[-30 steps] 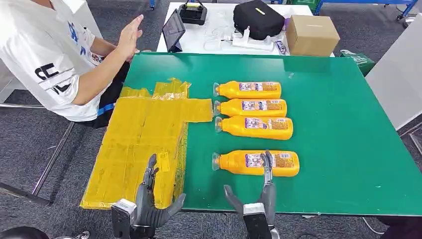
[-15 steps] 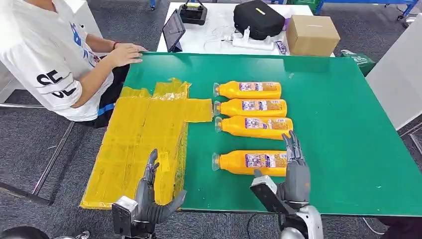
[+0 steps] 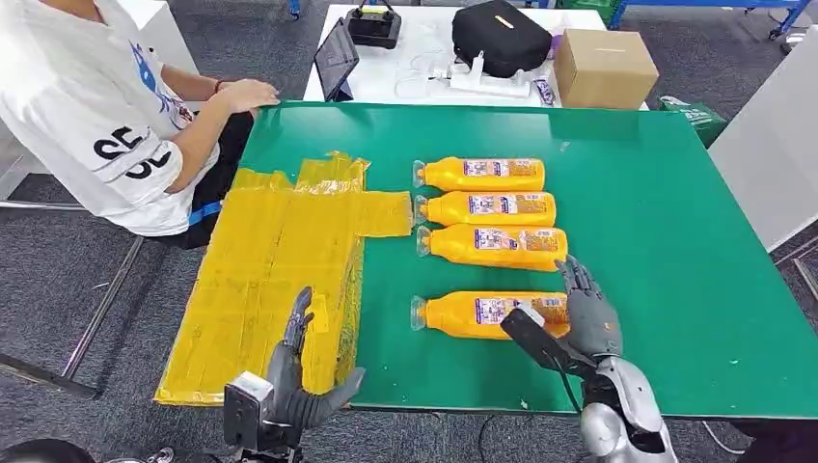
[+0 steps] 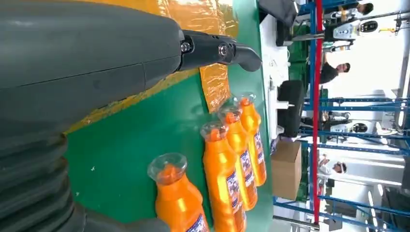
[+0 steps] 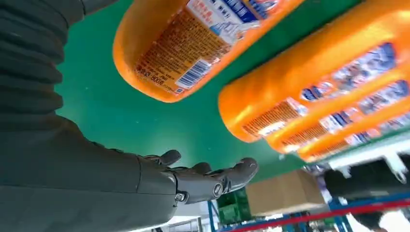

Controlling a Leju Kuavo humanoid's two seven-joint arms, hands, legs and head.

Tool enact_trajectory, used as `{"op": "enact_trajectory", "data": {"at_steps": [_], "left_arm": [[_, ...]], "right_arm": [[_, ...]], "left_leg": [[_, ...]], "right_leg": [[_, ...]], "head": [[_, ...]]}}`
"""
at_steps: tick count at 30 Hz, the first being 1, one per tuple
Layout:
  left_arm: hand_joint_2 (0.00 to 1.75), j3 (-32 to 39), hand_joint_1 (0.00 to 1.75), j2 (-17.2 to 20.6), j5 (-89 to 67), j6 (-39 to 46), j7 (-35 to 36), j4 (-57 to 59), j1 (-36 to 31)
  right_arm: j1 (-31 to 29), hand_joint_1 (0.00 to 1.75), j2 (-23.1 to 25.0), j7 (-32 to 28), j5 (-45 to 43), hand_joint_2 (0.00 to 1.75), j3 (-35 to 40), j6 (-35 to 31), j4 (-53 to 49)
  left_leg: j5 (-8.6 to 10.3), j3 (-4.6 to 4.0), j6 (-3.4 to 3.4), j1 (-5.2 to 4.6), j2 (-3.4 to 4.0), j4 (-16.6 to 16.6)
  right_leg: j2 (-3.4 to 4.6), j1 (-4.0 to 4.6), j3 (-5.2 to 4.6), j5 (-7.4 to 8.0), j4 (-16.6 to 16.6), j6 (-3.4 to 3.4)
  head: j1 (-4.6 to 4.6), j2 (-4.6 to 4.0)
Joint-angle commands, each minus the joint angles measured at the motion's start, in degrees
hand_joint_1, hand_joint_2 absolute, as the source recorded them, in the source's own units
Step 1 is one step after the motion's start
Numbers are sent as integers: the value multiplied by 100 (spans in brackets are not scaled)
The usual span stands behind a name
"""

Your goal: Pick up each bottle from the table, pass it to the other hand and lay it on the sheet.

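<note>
A person sits beside the green table; behind, a cardboard box.

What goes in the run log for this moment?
stage: reaching | right hand: open, beside base of nearest orange plastic bottle, not gripping | left hand: open over yellow sheet | bottles on sheet: none

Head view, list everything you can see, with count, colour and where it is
Orange bottles: four, lying on the green table, three close together, one nearer the robot.
Sheet: one, yellow, table's left part.
Bag: one, black, white table behind.
Cardboard box: one, brown, beside the bag.
Tablet: one, dark, same white table.
Person: one, white shirt, seated at the left.
Left hand: open, over the sheet's near edge.
Right hand: open, at the nearest bottle's base.
</note>
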Motion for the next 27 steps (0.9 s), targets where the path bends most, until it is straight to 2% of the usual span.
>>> {"op": "enact_trajectory", "data": {"at_steps": [1, 13, 20, 27], "left_arm": [[175, 144, 0, -90, -4, -66, 58, 611, -339], [175, 134, 0, -78, -3, -88, 73, 632, -350], [175, 118, 0, -85, 41, -213, 71, 999, -579], [175, 52, 0, -52, 87, -282, 49, 1245, -739]], "right_arm": [[-983, 0, -217, 45, -81, 175, 349, 312, 1553], [-1003, 0, -247, 44, -91, 175, 396, 338, 1572], [-2104, 0, -228, 8, -128, 175, 977, 528, 2891], [-2974, 0, -175, -395, -648, 175, 1591, 909, 3918]], "left_leg": [[-3, 22, -7, 8, 24, -7], [-7, 25, -8, 9, 10, -3], [0, 14, -5, 5, 33, -2], [7, 20, -3, 7, 32, -3]], "right_leg": [[16, 10, 20, 8, -14, -11], [2, 11, 26, -1, -11, -13], [27, 6, 9, 11, -7, -9], [24, 9, 16, 15, -8, -8]], "head": [[0, 0], [0, 0], [-2, 0], [0, 0]]}}
